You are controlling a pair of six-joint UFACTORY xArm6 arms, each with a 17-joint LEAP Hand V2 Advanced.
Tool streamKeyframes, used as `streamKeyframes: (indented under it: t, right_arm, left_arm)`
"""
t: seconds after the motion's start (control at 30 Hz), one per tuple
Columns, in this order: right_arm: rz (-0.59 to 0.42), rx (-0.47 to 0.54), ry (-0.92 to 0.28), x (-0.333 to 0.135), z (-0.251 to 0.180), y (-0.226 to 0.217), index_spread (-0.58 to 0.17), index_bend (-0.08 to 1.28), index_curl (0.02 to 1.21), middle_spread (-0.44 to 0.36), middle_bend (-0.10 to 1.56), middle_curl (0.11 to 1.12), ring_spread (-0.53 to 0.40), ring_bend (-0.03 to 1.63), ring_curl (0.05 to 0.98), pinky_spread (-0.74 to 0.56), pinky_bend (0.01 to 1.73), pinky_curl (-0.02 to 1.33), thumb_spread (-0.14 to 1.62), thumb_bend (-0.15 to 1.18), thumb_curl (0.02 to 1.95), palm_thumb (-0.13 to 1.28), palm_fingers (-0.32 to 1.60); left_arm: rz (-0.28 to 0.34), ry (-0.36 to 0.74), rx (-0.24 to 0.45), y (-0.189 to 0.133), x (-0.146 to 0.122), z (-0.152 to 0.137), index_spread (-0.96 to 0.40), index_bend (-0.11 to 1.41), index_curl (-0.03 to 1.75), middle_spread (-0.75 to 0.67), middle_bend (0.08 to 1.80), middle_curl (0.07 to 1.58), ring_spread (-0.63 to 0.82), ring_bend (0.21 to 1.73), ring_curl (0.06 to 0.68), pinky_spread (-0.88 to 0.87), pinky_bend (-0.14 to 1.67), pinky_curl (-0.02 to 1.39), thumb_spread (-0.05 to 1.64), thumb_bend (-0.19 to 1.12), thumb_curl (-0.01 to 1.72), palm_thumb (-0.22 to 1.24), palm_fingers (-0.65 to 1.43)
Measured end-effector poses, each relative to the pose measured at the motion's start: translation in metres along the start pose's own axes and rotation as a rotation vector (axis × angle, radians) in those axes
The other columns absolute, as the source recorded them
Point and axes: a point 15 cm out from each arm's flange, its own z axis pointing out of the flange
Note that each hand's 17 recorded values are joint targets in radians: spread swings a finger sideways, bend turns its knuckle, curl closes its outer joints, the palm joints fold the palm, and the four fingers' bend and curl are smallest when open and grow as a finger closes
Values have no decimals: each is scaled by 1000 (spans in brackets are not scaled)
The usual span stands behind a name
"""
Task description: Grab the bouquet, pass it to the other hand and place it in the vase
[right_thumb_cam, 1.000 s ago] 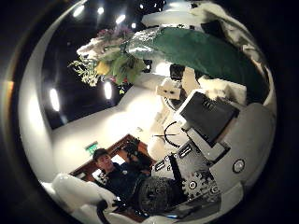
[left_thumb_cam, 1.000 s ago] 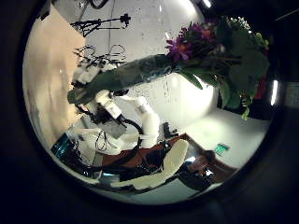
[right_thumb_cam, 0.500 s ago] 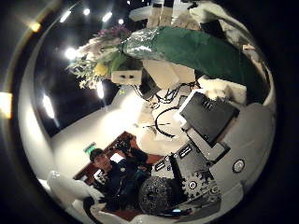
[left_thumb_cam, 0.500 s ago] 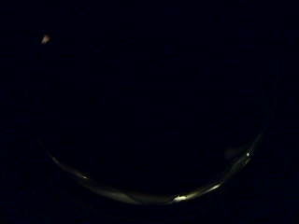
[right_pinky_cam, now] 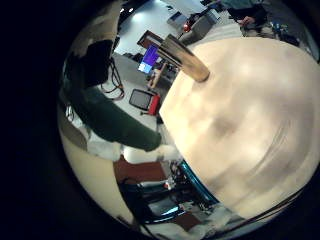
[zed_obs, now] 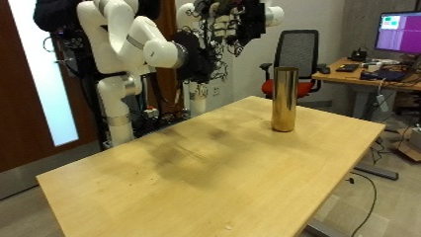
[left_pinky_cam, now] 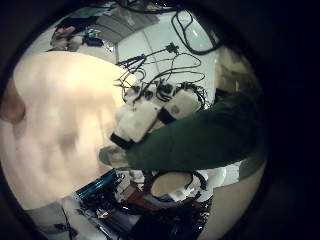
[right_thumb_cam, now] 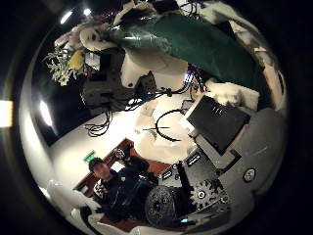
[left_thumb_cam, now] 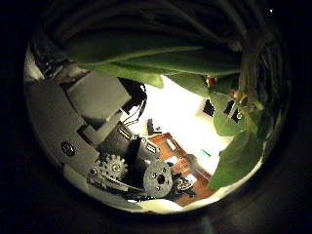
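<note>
In the outside view both hands are raised beyond the table's far edge, away from the gold vase (zed_obs: 283,99). My right hand (zed_obs: 217,61) is shut on the bouquet (zed_obs: 198,49), a dark green wrap. The right thumb side palm view shows the wrap (right_thumb_cam: 196,44) across that palm, with the flowers (right_thumb_cam: 73,49) at its end and my left hand (right_thumb_cam: 103,83) just beside them. My left hand (zed_obs: 250,16) is up against the bouquet. Its stems and leaves (left_thumb_cam: 146,54) fill the left thumb side palm view. The left little finger side palm view shows the wrap (left_pinky_cam: 190,140) and my right hand (left_pinky_cam: 150,105).
The vase (right_pinky_cam: 185,60) stands upright near the wooden table's (zed_obs: 198,158) far corner. The right little finger side palm view shows the tabletop (right_pinky_cam: 240,110) below. An office chair (zed_obs: 296,49) and a desk (zed_obs: 376,74) stand behind the table.
The left hand has closed in on the bouquet's flower end: the bouquet now fills its thumb side view. In the right thumb side view the left hand has come nearer the flowers.
</note>
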Motion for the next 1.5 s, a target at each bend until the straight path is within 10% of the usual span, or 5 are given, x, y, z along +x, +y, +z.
streamKeyframes:
  t: [0.2,0.27,0.33,0.73,1.5]
  right_arm:
    - [61,31,-21,18,-9,8,-316,580,960,-165,1117,701,-242,1318,592,-434,1107,855,733,-59,743,836,706]
    - [95,38,-32,27,-9,16,-311,354,874,-168,951,646,-258,1267,572,-484,1147,830,821,-44,697,811,358]
    - [109,40,-38,30,-9,19,-313,241,684,-44,588,484,-87,906,430,-203,800,718,895,-48,617,742,-231]
    - [117,73,-65,23,-24,18,-384,89,295,152,180,316,183,419,226,357,505,432,959,-36,457,644,-144]
    - [131,103,-58,25,-38,18,-412,127,148,191,170,240,236,344,243,422,530,341,966,-29,382,624,-87]
  left_arm:
    - [80,-58,45,2,9,-4,-469,687,124,-572,948,1002,-430,1398,515,-599,1166,573,496,-16,635,1131,1073]
    - [94,-69,54,2,11,-5,-512,751,133,-580,953,1029,-424,1402,527,-598,1163,579,427,-19,667,1138,1060]
    - [115,-81,63,2,15,-5,-545,792,138,-585,964,1051,-424,1403,536,-596,1162,584,379,-23,694,1133,1048]
    - [262,-181,169,3,59,-38,-661,953,147,-605,1009,1122,-422,1424,579,-593,1162,618,209,-22,815,1150,1001]
    - [338,-257,466,2,120,-176,-712,1050,54,-589,1028,1124,-423,1421,593,-592,1155,642,156,-22,890,1142,1002]
